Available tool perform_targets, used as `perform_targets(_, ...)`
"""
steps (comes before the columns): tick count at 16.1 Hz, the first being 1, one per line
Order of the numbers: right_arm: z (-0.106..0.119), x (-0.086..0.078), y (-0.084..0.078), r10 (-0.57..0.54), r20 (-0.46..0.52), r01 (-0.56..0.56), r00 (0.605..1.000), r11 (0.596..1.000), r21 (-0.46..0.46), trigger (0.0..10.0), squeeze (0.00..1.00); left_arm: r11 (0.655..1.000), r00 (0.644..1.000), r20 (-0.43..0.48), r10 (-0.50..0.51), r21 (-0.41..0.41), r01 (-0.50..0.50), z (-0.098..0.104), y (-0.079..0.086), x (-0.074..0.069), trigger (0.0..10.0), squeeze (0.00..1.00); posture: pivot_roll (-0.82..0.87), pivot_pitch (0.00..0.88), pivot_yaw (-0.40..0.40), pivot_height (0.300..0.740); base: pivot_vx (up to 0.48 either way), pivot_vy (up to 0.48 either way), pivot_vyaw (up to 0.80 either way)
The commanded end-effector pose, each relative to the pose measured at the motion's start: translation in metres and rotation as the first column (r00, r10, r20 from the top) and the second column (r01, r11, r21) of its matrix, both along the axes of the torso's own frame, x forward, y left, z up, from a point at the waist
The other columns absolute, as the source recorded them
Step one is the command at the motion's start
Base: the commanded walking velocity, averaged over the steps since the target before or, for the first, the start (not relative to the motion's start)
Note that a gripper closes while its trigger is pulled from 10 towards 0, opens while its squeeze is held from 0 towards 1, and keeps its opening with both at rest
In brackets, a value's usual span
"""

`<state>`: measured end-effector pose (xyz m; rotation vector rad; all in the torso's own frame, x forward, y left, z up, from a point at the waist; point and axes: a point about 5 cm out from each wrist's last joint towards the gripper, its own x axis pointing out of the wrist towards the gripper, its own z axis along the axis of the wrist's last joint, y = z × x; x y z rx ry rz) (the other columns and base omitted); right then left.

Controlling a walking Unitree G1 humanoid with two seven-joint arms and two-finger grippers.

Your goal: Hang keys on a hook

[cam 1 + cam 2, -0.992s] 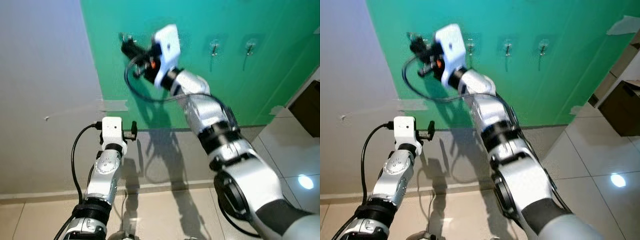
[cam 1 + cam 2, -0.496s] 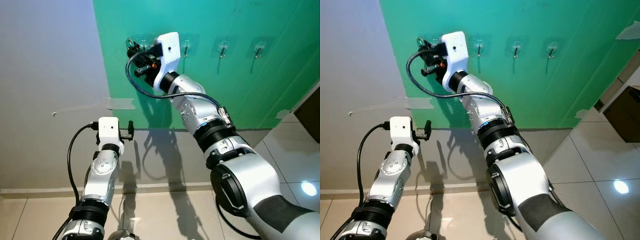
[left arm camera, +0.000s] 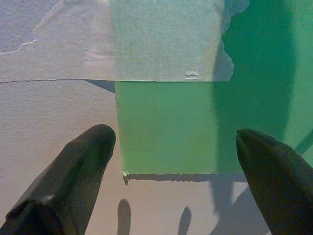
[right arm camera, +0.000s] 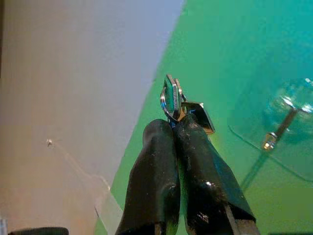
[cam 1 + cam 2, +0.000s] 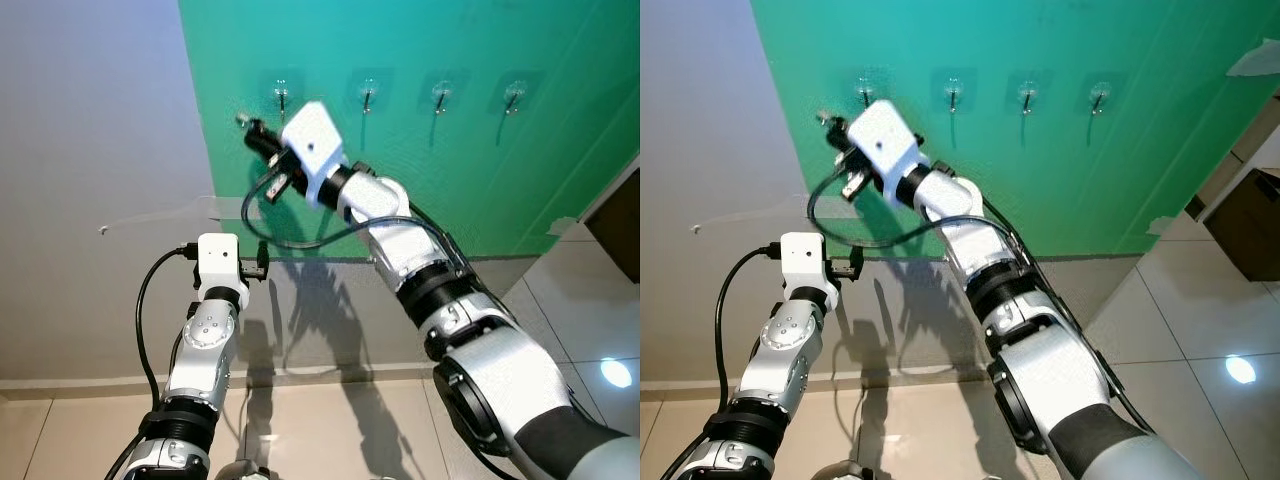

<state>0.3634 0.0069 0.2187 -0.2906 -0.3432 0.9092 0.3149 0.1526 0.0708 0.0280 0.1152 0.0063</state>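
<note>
Small silver metal keys on a ring (image 4: 172, 100), pinched at tips of right gripper (image 4: 177, 128), just below and leftward of leftmost clear adhesive wall hook (image 5: 281, 97) on green wall panel (image 5: 450, 180); left gripper (image 3: 171, 147) spread, low, idle.

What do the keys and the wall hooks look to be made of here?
The keys, pinched in the right gripper: bright metal, probably steel or nickel-plated, judging by silver glints on the ring and blade edges. The hooks: apparently a slim shiny metal prong on a clear, glossy plastic adhesive pad, the green wall showing through.
</note>
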Motion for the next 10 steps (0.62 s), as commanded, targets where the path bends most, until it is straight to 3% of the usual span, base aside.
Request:
perform_targets(1,0.002,-0.001,-0.002,-0.003,0.037,0.003,0.999,1.0,-0.009,0.0,0.0,1.0,1.0,-0.008,-0.007,0.003,0.007,0.001,-0.003,0.002,10.0,0.0,0.02,0.0,-0.048,0.74,0.0,0.0,0.0)
perform_targets(4,-0.014,-0.009,-0.005,0.002,0.023,-0.001,1.0,1.0,-0.023,0.0,0.0,1.0,1.0,-0.011,-0.005,0.002,0.005,0.0,-0.002,0.002,10.0,0.0,0.01,0.0,-0.043,0.74,0.0,0.0,0.0)
perform_targets(10,-0.005,-0.007,-0.007,-0.011,0.034,0.011,0.999,1.0,0.004,0.0,0.0,1.0,1.0,-0.009,-0.012,0.003,0.012,0.001,-0.003,0.004,10.0,0.0,0.01,0.0,-0.038,0.74,0.0,0.0,0.0)
